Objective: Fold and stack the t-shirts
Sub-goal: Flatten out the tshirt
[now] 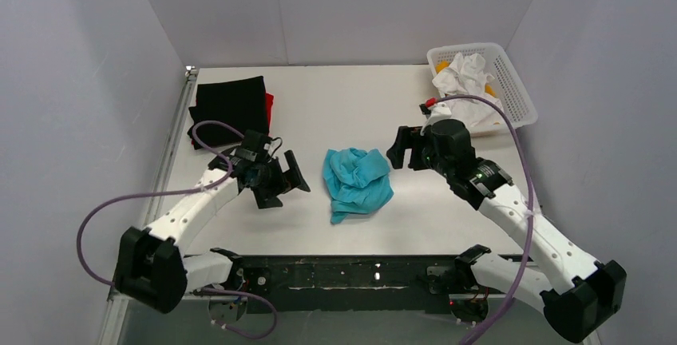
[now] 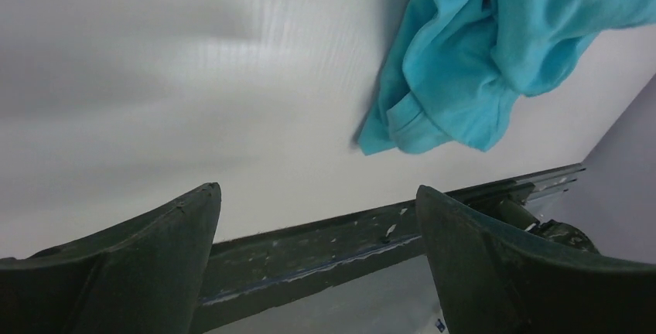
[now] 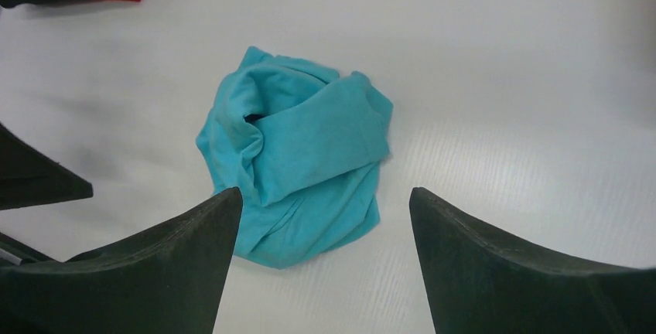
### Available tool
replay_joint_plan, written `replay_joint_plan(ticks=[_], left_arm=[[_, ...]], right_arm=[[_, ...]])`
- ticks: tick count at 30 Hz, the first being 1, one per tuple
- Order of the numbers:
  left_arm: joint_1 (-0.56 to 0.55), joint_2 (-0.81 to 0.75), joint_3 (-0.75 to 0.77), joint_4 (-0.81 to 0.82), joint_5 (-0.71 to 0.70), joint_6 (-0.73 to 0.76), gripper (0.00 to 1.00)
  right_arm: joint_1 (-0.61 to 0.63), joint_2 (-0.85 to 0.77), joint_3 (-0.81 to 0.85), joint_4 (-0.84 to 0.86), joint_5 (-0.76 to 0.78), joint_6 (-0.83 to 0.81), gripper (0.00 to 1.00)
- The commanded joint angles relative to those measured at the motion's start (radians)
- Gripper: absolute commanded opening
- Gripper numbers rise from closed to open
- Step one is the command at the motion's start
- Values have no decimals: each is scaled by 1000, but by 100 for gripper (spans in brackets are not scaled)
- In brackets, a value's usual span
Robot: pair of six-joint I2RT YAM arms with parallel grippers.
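Note:
A turquoise t-shirt [image 1: 356, 180] lies crumpled in a heap at the table's middle; it also shows in the left wrist view [image 2: 480, 56] and the right wrist view [image 3: 298, 152]. A folded black t-shirt [image 1: 231, 107] lies on a folded red one [image 1: 269, 106] at the back left. My left gripper [image 1: 286, 181] is open and empty, just left of the heap. My right gripper [image 1: 401, 148] is open and empty, just right of the heap's far side. Neither touches the cloth.
A white mesh basket [image 1: 508, 81] with white cloth [image 1: 467, 81] stands at the back right corner. The table's near edge has a dark metal rail [image 1: 359, 269], also in the left wrist view [image 2: 325, 249]. Grey walls close in on three sides.

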State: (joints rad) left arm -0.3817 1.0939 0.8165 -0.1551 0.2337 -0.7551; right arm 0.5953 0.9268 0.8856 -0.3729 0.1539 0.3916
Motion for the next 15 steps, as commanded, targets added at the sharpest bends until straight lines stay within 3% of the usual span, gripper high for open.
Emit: replay_joint_plan(ticks=[1, 8, 15], left_arm=[[-2, 214, 15, 194, 187, -63, 98], [-10, 521, 94, 352, 269, -128, 96], [-22, 743, 155, 461, 386, -189, 63]], right_arm=[[-43, 148, 23, 39, -127, -21, 85], [-165, 486, 117, 104, -445, 45, 67], [-167, 659, 140, 250, -530, 103, 62]])
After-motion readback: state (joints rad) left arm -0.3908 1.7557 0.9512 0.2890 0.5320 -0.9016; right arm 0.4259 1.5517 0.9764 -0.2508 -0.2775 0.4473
